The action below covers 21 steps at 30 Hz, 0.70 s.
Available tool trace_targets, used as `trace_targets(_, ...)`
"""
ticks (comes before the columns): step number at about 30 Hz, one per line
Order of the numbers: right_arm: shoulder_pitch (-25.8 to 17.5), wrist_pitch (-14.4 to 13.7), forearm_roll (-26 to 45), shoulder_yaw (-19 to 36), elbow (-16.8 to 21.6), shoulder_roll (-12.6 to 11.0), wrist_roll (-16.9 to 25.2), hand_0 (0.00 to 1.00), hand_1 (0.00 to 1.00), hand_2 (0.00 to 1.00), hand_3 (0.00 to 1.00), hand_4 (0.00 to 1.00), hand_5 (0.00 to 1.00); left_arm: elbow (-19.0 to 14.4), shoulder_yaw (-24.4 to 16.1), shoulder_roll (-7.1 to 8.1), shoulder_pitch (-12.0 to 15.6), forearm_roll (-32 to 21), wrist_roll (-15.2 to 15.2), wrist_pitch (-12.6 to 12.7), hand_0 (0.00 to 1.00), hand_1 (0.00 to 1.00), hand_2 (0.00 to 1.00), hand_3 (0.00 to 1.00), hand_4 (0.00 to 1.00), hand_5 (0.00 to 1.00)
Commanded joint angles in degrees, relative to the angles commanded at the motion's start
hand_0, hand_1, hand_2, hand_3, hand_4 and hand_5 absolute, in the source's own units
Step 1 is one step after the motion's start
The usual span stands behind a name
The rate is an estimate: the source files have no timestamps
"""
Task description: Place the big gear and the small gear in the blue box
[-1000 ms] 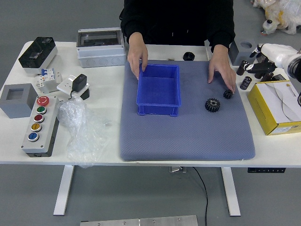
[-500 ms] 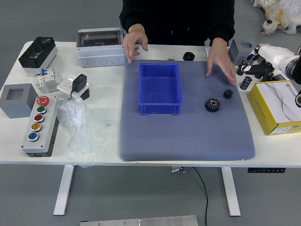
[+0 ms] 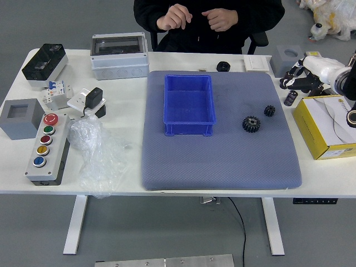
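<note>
White desk (image 3: 183, 186) with a grey-blue foam mat (image 3: 222, 161) across the middle, grey floor behind, so a pretty standard bench setup. On the mat sits the blue box (image 3: 188, 104), open side up and empty as far as the camera shows, with the big gear (image 3: 251, 123) lying flat on the mat to its right and the small gear (image 3: 270, 110) just beside that, up and to the right; both are outside the box and well apart from it. That layout makes sense: the mat probably keeps the gears from sliding and the box is parked within easy reach of them. The robot's right hand (image 3: 297, 78) comes in from the right edge, above the table near the yellow carton (image 3: 326, 125), with its black fingers (image 3: 290, 79) curled loosely and nothing held in them; it's closer to the small black cylinder than the small gear. No left arm in view. A person at the far side has both hands (image 3: 197, 18) pulled up against their chest, clear of the table. Left side is clutter: a button panel (image 3: 45, 147) with red, green, yellow and blue buttons, crumpled plastic wrap (image 3: 95, 150), a lidded grey enclosure (image 3: 120, 54). There's print on the carton, too small to read.
</note>
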Motion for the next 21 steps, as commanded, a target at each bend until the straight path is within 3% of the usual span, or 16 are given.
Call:
trace_targets(13,0.4,-0.3,-1.1,1.5,0.0,-0.3,0.1,0.650,0.623,0.746,0.744,0.670,0.700,0.0,-0.3,-0.12,0.1,0.1,0.0,0.0,0.896,0.886,0.885,0.871,0.665,0.350)
trace_targets(14,0.5,-0.4,-1.4,1.9,0.1,-0.4,0.1,0.765,0.749,0.821,0.794,0.669,0.691,0.0,-0.3,-0.11,0.1,0.1,0.0,0.0,0.895,0.886,0.885,0.872,0.665,0.350)
trace_targets(21,1.9,-0.3,-2.5,1.4,-1.0,-0.2,0.3,0.787,0.771,0.845,0.812,0.666,0.666,0.0,-0.3,-0.06,0.1,0.2,0.0,0.0,0.895,0.885,0.885,0.871,0.665,0.350)
